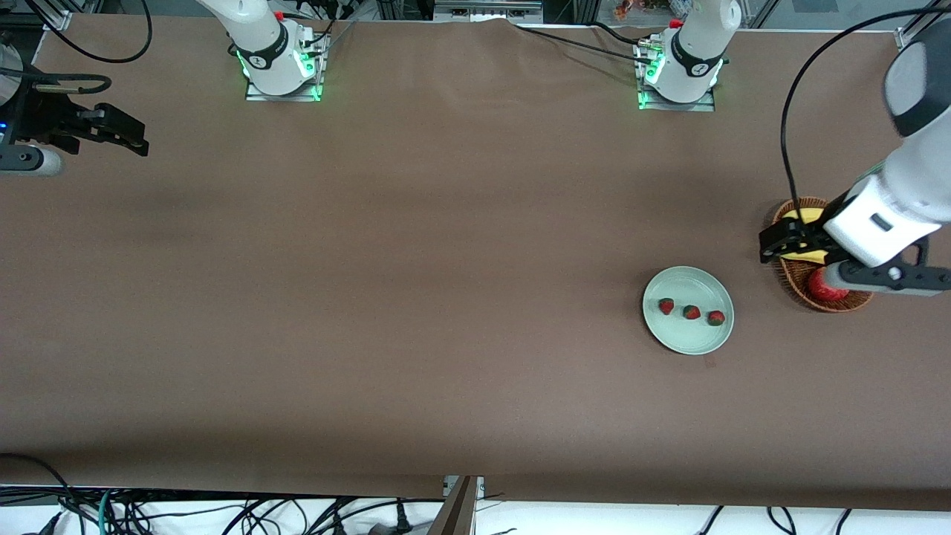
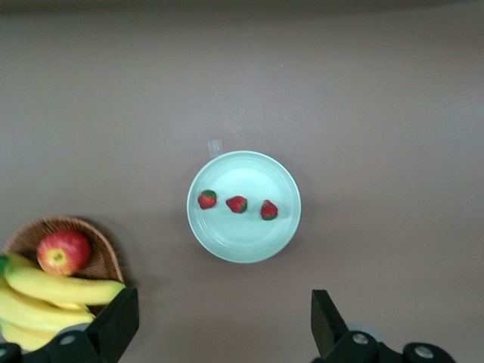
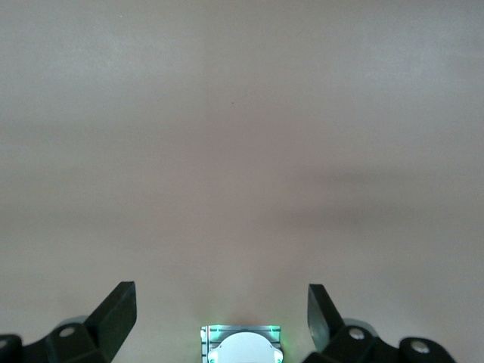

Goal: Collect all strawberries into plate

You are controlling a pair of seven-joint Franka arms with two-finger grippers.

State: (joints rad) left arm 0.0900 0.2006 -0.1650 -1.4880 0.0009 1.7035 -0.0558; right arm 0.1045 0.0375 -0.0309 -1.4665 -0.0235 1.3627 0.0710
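- Round, shallow, pale mint-green plate, lower right of centre in the front view, resting on the brown table.
- Three tiny red strawberries with dark green caps, all lying in the plate in a short row, apart from one another; the row's long axis runs toward the left arm's end of the table. By this count nothing seems left to collect.
- Brown oval wicker basket, at the right edge of the front view, near the plate, holding yellow bananas and a red apple.
- Left gripper, over the basket's rim, jaws spread wide, holding nothing. It is the nearer of the two to the plate, which lies just toward the table's middle from it.
- Right gripper, upper left of the front view, well apart from the plate, jaws wide and empty; this arm waits.
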